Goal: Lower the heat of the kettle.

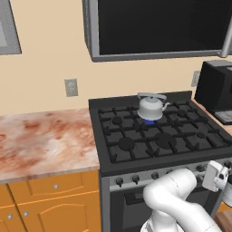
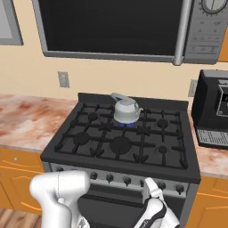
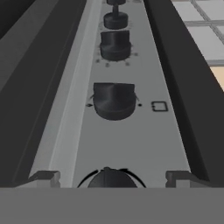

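A small silvery kettle [image 1: 152,108] sits on a rear-centre burner of the black gas stove [image 1: 136,149], near the stove's back edge, with a blue flame [image 1: 149,121] showing beneath it. From the right base view the kettle [image 2: 126,110] stands upright, its thin arched handle on top and its short spout pointing towards the stove's right edge. The white arm bends low in front of the stove, its hand level with the grey control panel [image 3: 131,140] along the stove's front edge. In the hand view the pincer [image 3: 112,177] is spread wide and holds nothing, its two finger tips [image 3: 43,177] set either side of the nearest dark knob [image 3: 112,180]; whether they touch it cannot be told. Further knobs [image 3: 114,100] run in a row along the panel beyond. A black coffee machine [image 2: 213,111] stands on the marbled counter [image 1: 45,140] past the stove's right edge
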Controlling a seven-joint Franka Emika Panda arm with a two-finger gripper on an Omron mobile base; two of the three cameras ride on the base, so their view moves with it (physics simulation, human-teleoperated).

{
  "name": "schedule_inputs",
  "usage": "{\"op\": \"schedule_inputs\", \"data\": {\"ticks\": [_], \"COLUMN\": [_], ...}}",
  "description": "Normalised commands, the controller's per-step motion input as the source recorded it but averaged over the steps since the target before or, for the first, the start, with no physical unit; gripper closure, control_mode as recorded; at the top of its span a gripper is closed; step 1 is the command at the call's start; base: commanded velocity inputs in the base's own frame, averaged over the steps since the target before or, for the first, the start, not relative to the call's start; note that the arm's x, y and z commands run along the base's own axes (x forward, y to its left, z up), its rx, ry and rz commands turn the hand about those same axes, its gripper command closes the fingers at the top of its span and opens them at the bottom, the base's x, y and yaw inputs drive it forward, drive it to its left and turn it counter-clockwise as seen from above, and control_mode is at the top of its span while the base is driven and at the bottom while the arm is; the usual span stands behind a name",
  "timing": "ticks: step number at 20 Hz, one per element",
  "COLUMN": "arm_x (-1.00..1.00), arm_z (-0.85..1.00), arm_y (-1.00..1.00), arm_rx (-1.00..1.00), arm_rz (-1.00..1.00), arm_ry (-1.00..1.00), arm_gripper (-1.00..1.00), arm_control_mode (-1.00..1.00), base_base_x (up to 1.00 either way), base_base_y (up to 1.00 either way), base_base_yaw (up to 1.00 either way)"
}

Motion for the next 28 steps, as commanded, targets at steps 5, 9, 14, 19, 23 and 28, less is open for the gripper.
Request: {"op": "schedule_inputs", "data": {"ticks": [5, 9, 14, 19, 23, 28], "arm_x": [0.09, 0.14, 0.19, 0.18, 0.17, 0.19], "arm_z": [-0.15, -0.11, -0.16, -0.18, -0.22, -0.18], "arm_y": [-0.06, -0.06, -0.06, -0.07, -0.15, -0.1], "arm_rx": [0.0, 0.0, 0.0, 0.0, 0.01, 0.01], "arm_rz": [0.0, 0.0, 0.0, 0.0, 0.0, 0.0], "arm_ry": [0.0, 0.0, -0.03, -0.04, -0.09, -0.12], "arm_gripper": [-1.0, -1.0, -1.0, -1.0, -1.0, 1.0], "arm_control_mode": [-1.0, -1.0, -1.0, -1.0, -1.0, -1.0], "base_base_x": [0.0, 0.0, 0.0, 0.0, 0.0, 0.0], "base_base_y": [0.0, 0.0, 0.0, 0.0, 0.0, 0.0], "base_base_yaw": [0.0, 0.0, 0.0, 0.0, 0.0, 0.0]}}
